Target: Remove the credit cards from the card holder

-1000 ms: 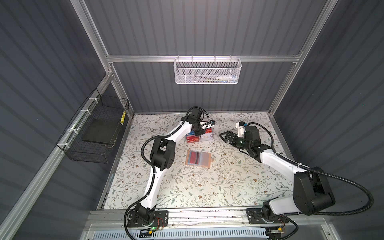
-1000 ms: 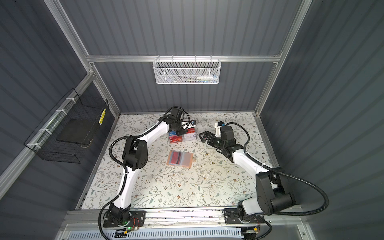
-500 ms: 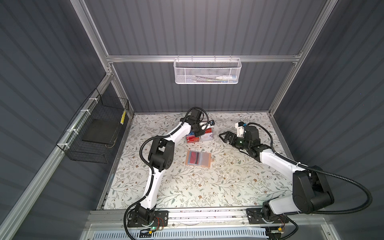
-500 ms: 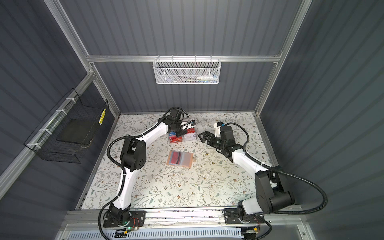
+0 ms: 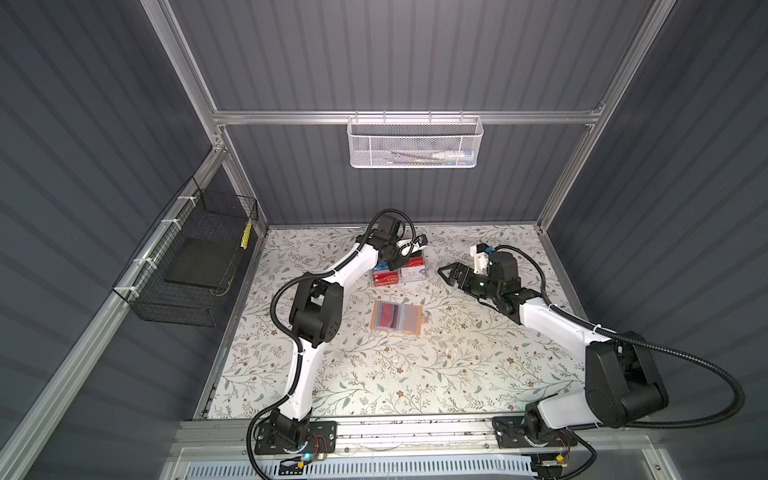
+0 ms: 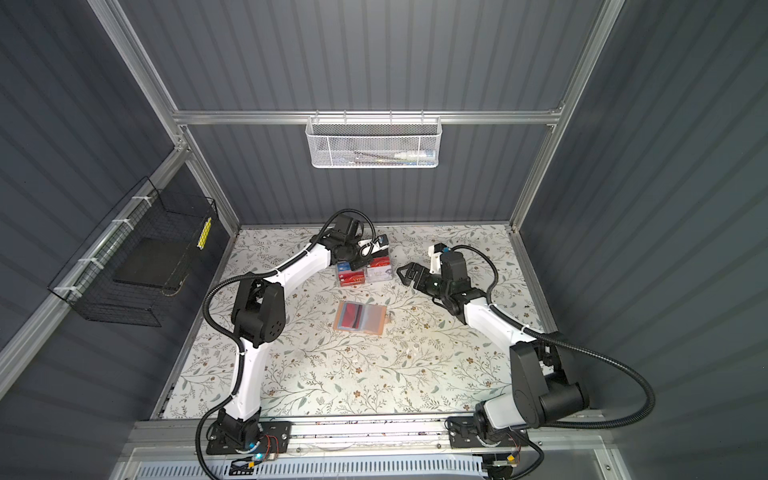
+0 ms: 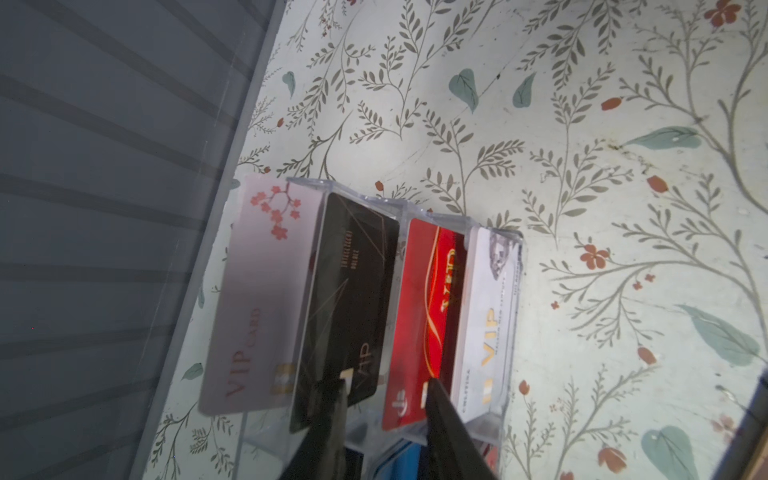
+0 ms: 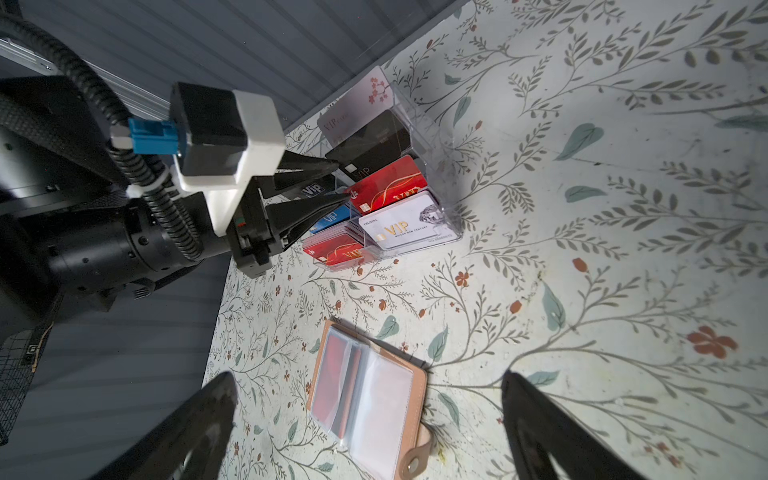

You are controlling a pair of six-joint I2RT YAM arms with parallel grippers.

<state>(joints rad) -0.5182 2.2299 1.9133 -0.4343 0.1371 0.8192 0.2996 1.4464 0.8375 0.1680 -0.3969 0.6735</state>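
Floral tabletop (image 5: pixel 457 365) fills the grey-walled cell. We find the card holder (image 5: pixel 397 318) lying open and flat near its middle, long axis running across the table. A red credit card (image 8: pixel 334 374) shows in the sleeve on the left arm's side. Our left gripper (image 5: pixel 397 266) sits just behind it at the clear rack (image 5: pixel 409 275), fingers (image 7: pixel 328 419) parted and pinching nothing. Our right gripper (image 5: pixel 444 275) hovers off to the side, spread wide and empty, and faces the holder, so we judge it better placed to reach.
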